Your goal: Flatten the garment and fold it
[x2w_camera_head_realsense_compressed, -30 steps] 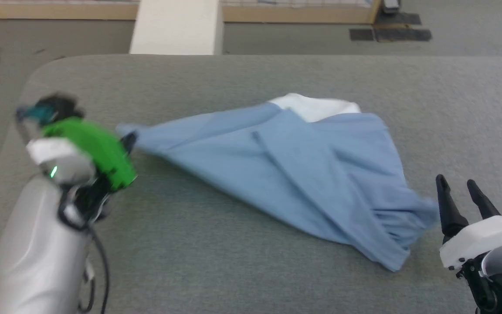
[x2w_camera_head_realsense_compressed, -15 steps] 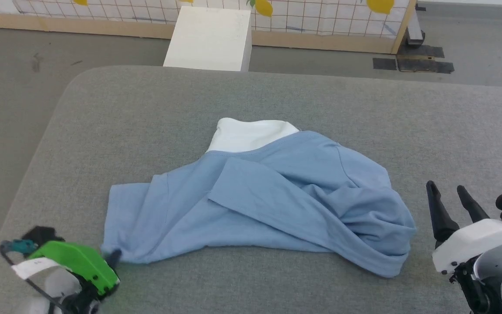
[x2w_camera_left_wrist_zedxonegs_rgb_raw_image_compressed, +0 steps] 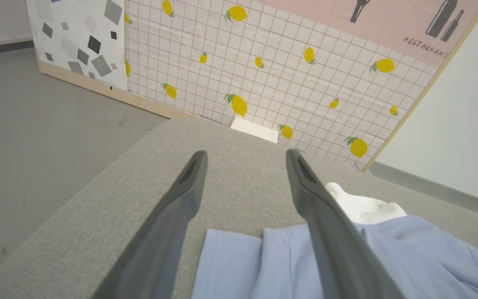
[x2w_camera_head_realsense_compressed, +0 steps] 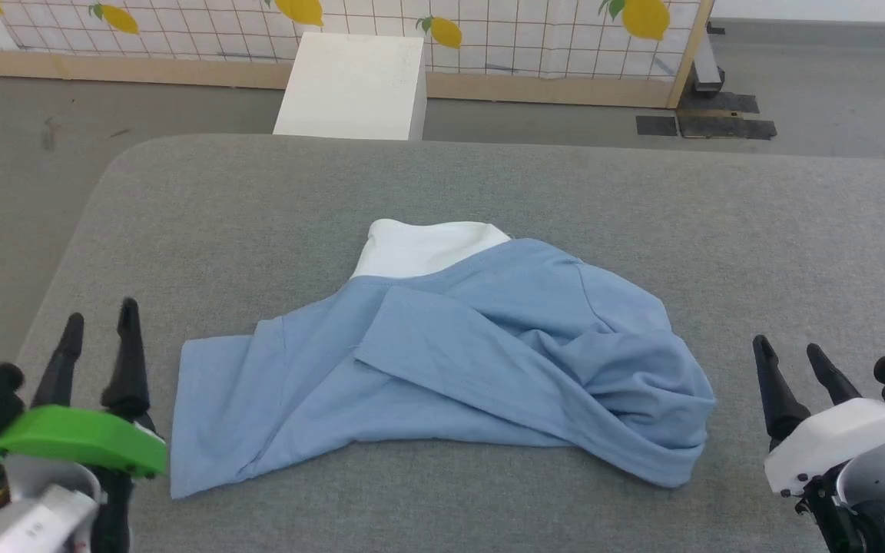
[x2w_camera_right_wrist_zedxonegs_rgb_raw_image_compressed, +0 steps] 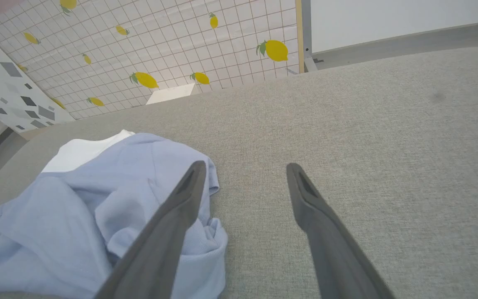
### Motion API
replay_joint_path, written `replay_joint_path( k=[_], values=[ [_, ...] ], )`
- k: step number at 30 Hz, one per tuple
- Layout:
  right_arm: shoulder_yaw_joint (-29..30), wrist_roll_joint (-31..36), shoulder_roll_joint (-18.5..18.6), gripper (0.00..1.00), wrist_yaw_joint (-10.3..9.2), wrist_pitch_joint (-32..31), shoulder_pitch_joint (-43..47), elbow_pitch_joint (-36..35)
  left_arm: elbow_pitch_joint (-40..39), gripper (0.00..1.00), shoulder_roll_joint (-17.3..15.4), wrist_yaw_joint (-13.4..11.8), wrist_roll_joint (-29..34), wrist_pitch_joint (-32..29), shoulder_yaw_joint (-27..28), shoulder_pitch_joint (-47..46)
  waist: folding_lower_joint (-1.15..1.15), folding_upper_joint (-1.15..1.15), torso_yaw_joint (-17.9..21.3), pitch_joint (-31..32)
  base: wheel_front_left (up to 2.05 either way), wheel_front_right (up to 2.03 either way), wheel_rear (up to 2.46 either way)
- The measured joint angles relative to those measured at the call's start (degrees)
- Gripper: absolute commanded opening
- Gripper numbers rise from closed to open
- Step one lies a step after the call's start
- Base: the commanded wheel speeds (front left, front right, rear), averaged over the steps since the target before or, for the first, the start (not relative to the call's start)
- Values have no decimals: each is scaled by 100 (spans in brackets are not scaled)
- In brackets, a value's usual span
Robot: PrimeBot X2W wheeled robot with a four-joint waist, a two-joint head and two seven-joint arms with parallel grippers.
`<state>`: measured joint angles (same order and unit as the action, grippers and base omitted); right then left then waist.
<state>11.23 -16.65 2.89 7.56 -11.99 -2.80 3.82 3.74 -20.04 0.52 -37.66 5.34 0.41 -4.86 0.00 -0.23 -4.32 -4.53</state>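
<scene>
Garment (x2w_camera_head_realsense_compressed: pixel 442 384) is found crumpled near the middle of the grey fabric-covered table (x2w_camera_head_realsense_compressed: pixel 488 184), and it is touched by neither gripper. Flattening is judged to be the step in hand, with little of it done. A broad panel is folded diagonally across the body, and the right end is gathered into a rumpled heap (x2w_camera_head_realsense_compressed: pixel 665 438).

The step would be done well if two opposite edges were pinched low against the table and drawn apart together, so that the overlap is opened rather than dragged as a lump. The flat hem corner (x2w_camera_head_realsense_compressed: pixel 181 484) lies just beside the left gripper (x2w_camera_head_realsense_compressed: pixel 101 315) and offers a clean edge. The heap near the right gripper (x2w_camera_head_realsense_compressed: pixel 787 347) should be sorted for one edge before any pinch. Both grippers are seen with jaws spread wide and nothing between them.

The table cover is a coarse, matte weave with rounded corners, likely to hold cloth slightly. The garment is a soft, thin, light blue knit, limp and readily creased. A smooth white collar piece (x2w_camera_head_realsense_compressed: pixel 427 246) is shown at its far edge. The long dark fingers (x2w_camera_left_wrist_zedxonegs_rgb_raw_image_compressed: pixel 183 207) taper to narrow tips.
</scene>
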Motion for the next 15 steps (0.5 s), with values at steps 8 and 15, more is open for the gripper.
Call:
replay_joint_path(
  k=[8, 15],
  values=[
    [-259, 636, 2, 100, 0, -1564, -697, -133, 302, 100, 87, 112, 909, 851, -424, 129, 0, 0, -5, -299, 0, 0, 0],
    [-935, 1328, 124, 100, 1, -3575, -1889, 187, 399, 100, 153, 286, 1067, 912, -447, -161, 0, 0, -101, -665, 0, 0, 0]
  ],
)
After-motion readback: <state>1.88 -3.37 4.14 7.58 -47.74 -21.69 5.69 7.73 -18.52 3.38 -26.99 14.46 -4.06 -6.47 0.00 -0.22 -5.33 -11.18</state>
